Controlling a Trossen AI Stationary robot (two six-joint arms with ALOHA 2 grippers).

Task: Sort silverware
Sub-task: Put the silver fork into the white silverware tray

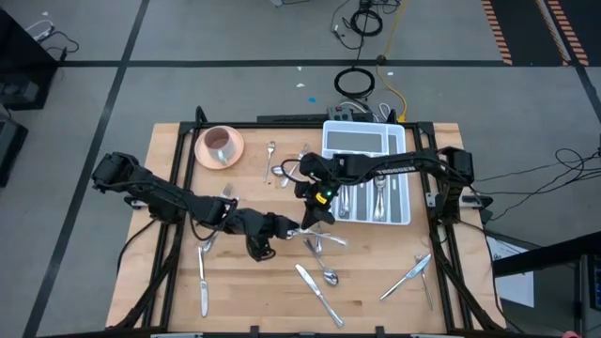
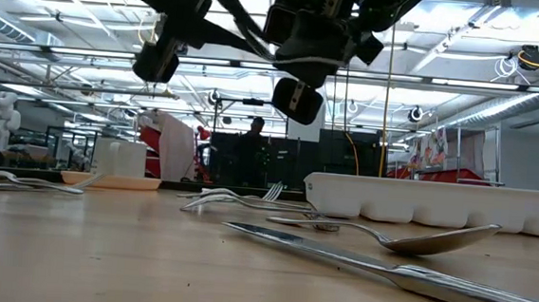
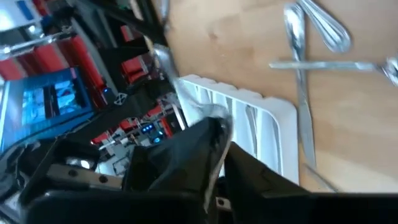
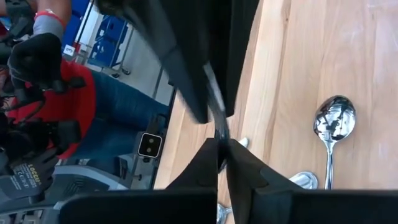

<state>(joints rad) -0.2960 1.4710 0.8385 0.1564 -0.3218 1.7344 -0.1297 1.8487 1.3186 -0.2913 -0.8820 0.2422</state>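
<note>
Both grippers meet above the table's middle, in front of the white tray (image 1: pixel 366 141). My left gripper (image 1: pixel 293 228) (image 3: pixel 217 149) comes from the left, my right gripper (image 1: pixel 315 218) (image 4: pixel 221 147) from the right. The right is shut on, and the left is opening around, one slender shiny piece of silverware (image 4: pixel 214 106), whose kind I cannot tell. In the low view both grippers (image 2: pixel 297 96) hang well above the tabletop. Other silverware lies loose on the wood: forks (image 1: pixel 319 242), a spoon (image 1: pixel 329 277) (image 4: pixel 334 124), knives (image 1: pixel 319 293). Several pieces lie in the tray's compartments (image 1: pixel 380 197). My left gripper is opening around the silver piece between its two fingers, on a part (image 4: pixel 208 78) a little way along from the right gripper's hold. It comes about level from the table's left. The piece is lifted clear of the table. My right gripper pinches the slender metal strip (image 4: pixel 219 134) between its two fingertips, which lie across it. It comes slanting down from the table's right and far side. The strip runs on from its fingertips into the left gripper.
A cup on a pink plate (image 1: pixel 219 145) stands at the far left corner, with two spoons (image 1: pixel 272 160) beside it. Knives and forks lie at the near left (image 1: pixel 202 277) and near right (image 1: pixel 408 277). A person in red (image 4: pixel 56 93) stands beyond the table.
</note>
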